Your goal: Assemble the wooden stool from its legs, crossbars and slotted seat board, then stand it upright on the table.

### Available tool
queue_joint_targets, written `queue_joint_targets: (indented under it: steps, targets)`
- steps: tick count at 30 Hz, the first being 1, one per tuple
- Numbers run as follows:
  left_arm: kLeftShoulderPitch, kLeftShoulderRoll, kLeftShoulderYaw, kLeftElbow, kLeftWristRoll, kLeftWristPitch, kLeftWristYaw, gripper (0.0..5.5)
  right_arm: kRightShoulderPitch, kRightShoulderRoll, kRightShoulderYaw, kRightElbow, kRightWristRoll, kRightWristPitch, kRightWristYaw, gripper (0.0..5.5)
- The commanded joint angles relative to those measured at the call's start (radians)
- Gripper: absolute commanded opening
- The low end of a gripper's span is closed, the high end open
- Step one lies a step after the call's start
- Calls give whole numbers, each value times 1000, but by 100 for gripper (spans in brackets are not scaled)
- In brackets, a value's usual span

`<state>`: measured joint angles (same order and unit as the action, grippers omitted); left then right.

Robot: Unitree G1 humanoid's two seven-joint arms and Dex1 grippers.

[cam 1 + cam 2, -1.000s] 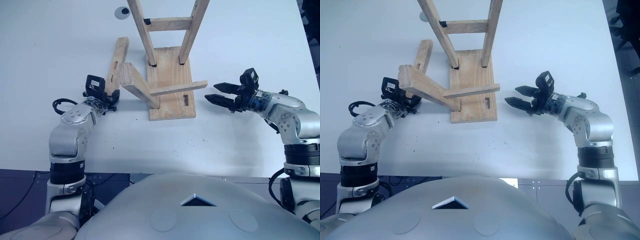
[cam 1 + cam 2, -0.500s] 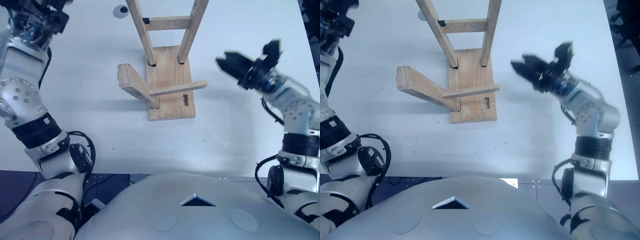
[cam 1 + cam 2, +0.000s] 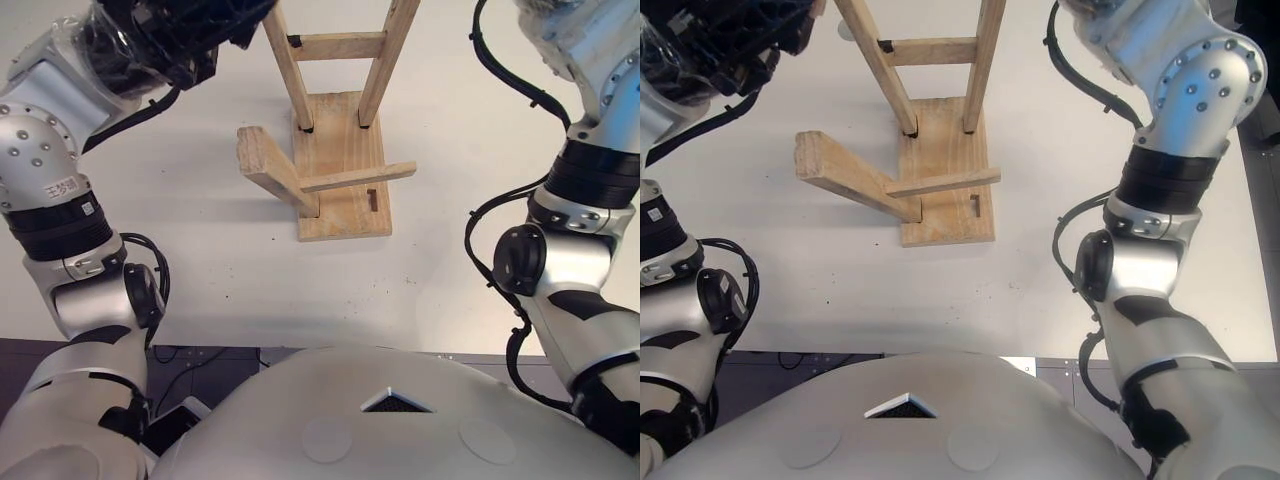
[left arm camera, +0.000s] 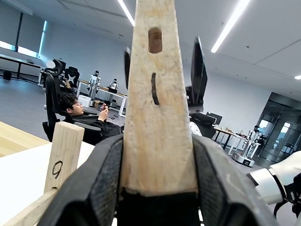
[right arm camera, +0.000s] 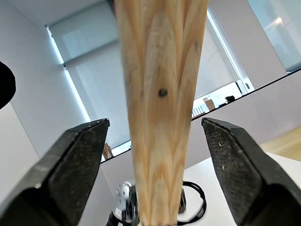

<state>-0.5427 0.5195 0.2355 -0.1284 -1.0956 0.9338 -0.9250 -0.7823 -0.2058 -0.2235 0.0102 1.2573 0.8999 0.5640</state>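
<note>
Pale wooden slotted seat board [image 3: 340, 200] flat on white table [image 3: 480, 260]; two upright legs [image 3: 285, 70] with crossbar [image 3: 335, 47] at far end, third leg [image 3: 272, 172] leaning from near slot. Wood looks light, stiff, dry; leaning leg probably loose. Best hold: mid-shaft, across flat faces. Head views give layout; wrist views give contact: left gripper [image 4: 165, 152] clamped on loose slotted leg [image 4: 157, 132], right gripper [image 5: 155, 123] spread around the same leg [image 5: 160, 94], gaps both sides

Open table [image 3: 440, 170] flanks the seat board [image 3: 345, 150] (leaning leg [image 3: 272, 172] juts left).
</note>
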Motion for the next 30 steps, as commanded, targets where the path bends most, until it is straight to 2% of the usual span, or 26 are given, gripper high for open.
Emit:
queue_joint_targets:
  steps: [1, 10, 15, 16, 23, 27, 30]
  targets:
    - [1, 15, -18, -9, 12, -5, -20, 201, -35, 12, 15, 4, 13, 23, 2, 360]
    - [-2, 11, -11, -17, -43, 29, -18, 201, -21, 7, 12, -1, 35, 41, 38, 205]
    - [-2, 11, -6, -7, -45, 37, 1, 201, -12, 0, 8, -10, 36, 42, 51, 205]
    - [5, 17, -8, 1, -27, 28, 4, 237, -6, -6, 11, -13, 21, 35, 57, 205]
    - [148, 55, 12, 0, 0, 29, -9, 349, 70, -77, -9, -34, -82, -9, 100, 204]
    - [210, 48, 61, -2, 36, -26, 40, 398, 202, -196, 35, -84, -217, -48, 199, 204]
    - [289, 28, 73, -1, 134, -134, 75, 405, 323, -281, 85, -113, -358, -148, 308, 204]
